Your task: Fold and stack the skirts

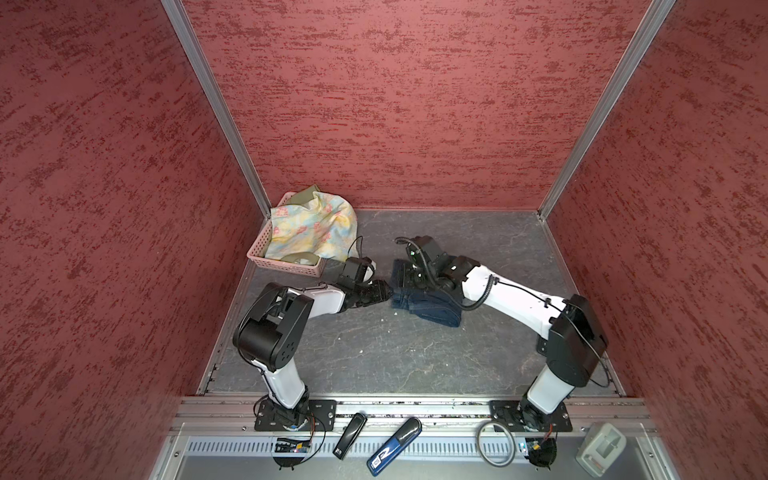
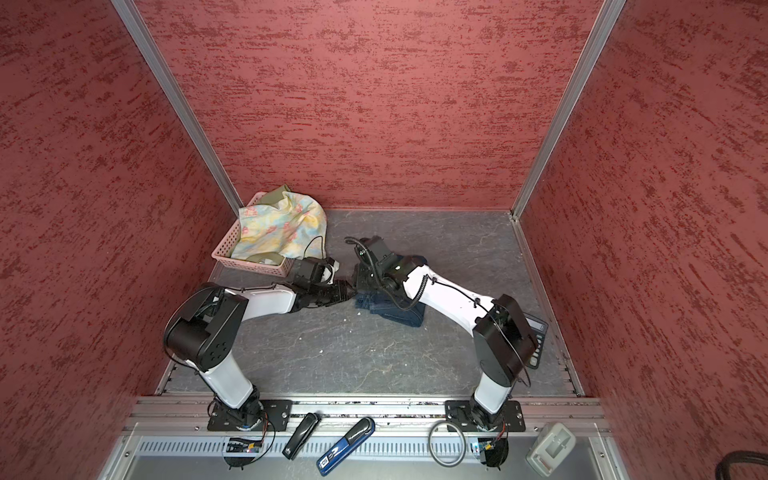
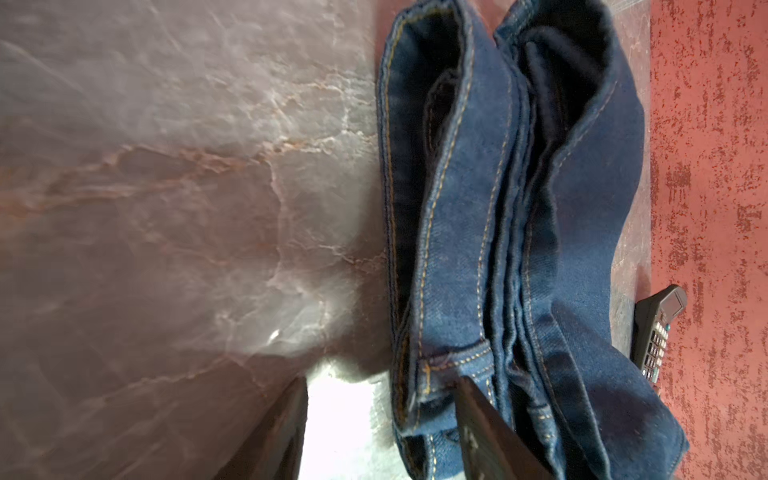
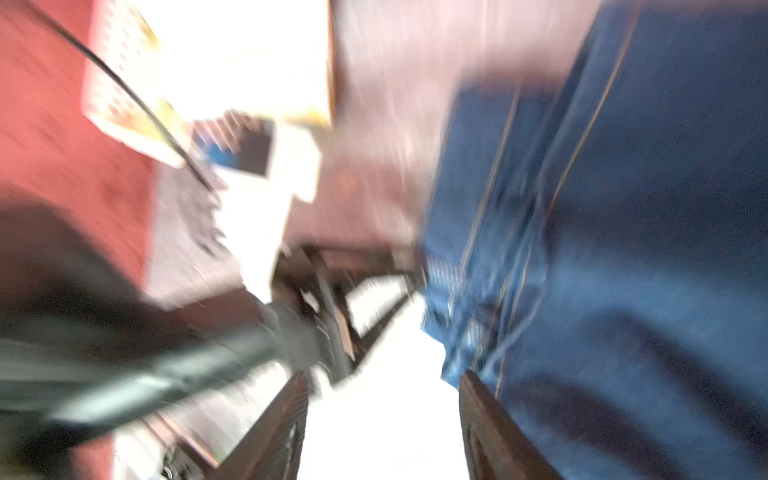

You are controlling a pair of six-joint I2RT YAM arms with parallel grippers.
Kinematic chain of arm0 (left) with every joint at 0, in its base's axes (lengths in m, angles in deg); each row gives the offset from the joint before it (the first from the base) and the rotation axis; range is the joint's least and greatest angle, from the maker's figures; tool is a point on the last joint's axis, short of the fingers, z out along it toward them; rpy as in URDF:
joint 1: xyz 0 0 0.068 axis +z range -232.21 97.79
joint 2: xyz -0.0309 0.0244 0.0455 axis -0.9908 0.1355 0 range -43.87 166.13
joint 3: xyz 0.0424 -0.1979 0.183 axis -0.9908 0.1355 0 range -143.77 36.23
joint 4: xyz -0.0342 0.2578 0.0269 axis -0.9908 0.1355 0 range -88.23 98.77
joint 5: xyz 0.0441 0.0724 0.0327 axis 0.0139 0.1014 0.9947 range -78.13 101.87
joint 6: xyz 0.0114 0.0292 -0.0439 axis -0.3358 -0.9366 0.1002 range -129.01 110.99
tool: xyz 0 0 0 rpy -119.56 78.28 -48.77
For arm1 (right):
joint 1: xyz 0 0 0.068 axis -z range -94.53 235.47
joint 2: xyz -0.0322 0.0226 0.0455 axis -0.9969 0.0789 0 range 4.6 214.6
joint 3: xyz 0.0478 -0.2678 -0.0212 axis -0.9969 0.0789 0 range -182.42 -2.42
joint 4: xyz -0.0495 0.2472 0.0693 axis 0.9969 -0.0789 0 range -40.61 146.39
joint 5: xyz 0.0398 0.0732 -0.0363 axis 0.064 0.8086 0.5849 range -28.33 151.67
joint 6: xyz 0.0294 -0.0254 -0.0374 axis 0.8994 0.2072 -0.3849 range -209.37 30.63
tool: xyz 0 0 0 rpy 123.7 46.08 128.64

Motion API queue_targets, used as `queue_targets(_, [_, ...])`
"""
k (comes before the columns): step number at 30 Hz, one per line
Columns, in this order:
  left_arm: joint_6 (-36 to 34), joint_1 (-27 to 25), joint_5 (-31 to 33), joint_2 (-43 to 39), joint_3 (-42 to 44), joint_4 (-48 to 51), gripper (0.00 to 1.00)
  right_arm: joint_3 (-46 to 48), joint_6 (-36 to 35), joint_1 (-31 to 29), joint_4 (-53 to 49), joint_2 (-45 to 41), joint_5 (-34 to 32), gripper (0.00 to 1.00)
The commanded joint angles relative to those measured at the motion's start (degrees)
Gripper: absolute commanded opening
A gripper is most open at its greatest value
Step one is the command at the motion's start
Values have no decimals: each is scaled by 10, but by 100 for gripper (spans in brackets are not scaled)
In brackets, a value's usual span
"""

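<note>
The dark blue denim skirt (image 1: 430, 307) (image 2: 392, 311) lies folded on the table's middle. My left gripper (image 1: 386, 291) (image 3: 382, 382) is low at its left edge and open; one finger (image 3: 486, 424) rests over the denim (image 3: 519, 208) and the other stands over bare table. My right gripper (image 1: 402, 275) (image 4: 382, 382) hovers open over the skirt's far left corner, denim (image 4: 623, 208) beside one finger and nothing between them; that view is blurred. The pastel floral skirt (image 1: 311, 228) is heaped in the pink basket (image 1: 259, 249), with the olive green skirt (image 1: 305, 195) showing under it.
The basket sits in the far left corner against the red walls. A black calculator (image 2: 536, 340) (image 3: 656, 332) lies by the right wall behind the right arm. On the front ledge lie a stapler (image 1: 351, 434), a blue device (image 1: 395, 446), a cable ring (image 1: 494, 442) and a white box (image 1: 600, 449).
</note>
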Motion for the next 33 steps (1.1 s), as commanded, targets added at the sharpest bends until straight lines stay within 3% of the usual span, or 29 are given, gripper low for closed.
queue_targets(1, [-1, -9, -6, 14, 6, -9, 58, -43, -17, 26, -81, 8, -90, 60])
queue_targets(8, [1, -20, -3, 20, 7, -21, 58, -69, 14, 32, -110, 75, -160, 54])
queue_targets(20, [11, -13, -16, 37, 28, -57, 56, -79, 34, 31, -94, 154, -132, 47])
queue_targets(26, [30, -9, -32, 58, 42, -89, 55, -101, 23, 30, -102, 196, -120, 49])
queue_targets(33, [28, -8, -36, 65, 54, -104, 44, -123, 13, 25, -125, 231, -139, 52])
